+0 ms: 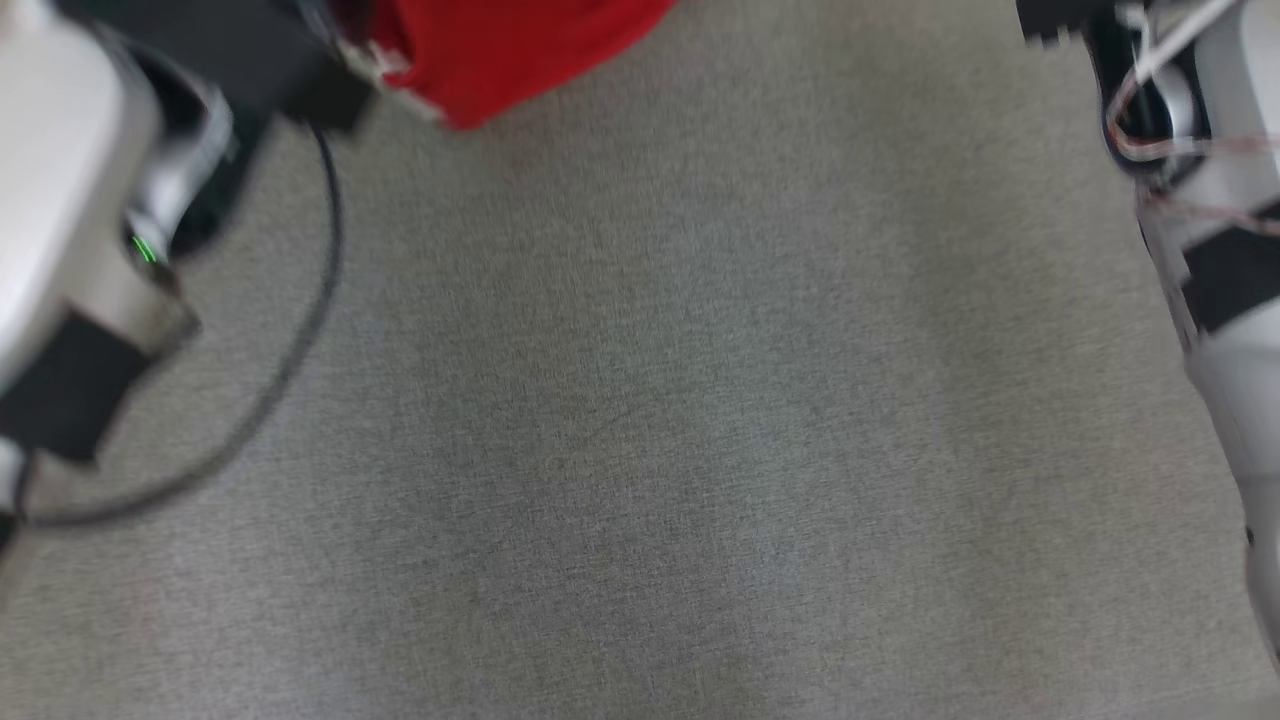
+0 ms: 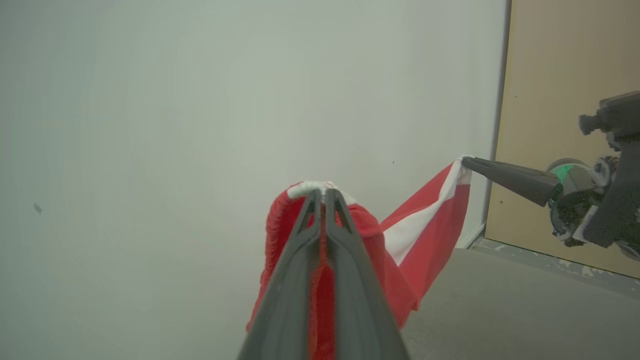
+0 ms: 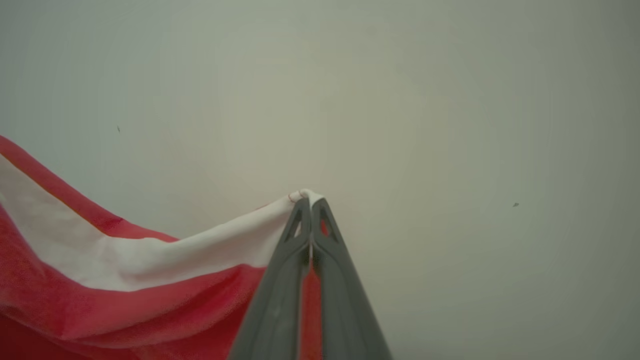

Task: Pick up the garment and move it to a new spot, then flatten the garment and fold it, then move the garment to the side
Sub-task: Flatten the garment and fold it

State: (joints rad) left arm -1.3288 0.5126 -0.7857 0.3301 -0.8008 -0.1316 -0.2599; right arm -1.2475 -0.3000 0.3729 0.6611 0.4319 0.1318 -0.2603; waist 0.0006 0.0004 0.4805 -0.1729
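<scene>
1. 1 garment (image 2: pixel 425 225), red with a broad white band, held up off the grey surface (image 1: pixel 700 400) and strung between the 2 grippers. From the left wrist view it sags from one pinched corner to the other, with a bunched red fold hanging under the nearer corner. In the head view its red lower part (image 1: pixel 500 50) shows at the top edge, left of centre; that picture is blurred, so whether the hem touches the surface cannot be told.
2. 1 left gripper (image 2: pixel 324 192), jaws pressed together on a white-edged corner of the garment, red cloth draped down both sides of the fingers.
3. 1 right gripper (image 3: pixel 310 200), jaws closed tight on the end of the white band, with a sliver of red cloth between the fingers lower down. In the left wrist view it (image 2: pixel 467 161) reaches in from the right, tip on the garment's far corner.
4. 2 pale forearms with black bands, left forearm (image 1: pixel 60 180) at the head view's left edge, right forearm (image 1: pixel 1230 300) at its right edge.
5. 1 dark cable (image 1: pixel 320 300), curving in a loop over the grey surface beside the left forearm.
6. 1 pale wall (image 2: pixel 150 125), plain, behind the garment.
7. 1 tan panel (image 2: pixel 565 125), possibly a door, to the right of the wall.
</scene>
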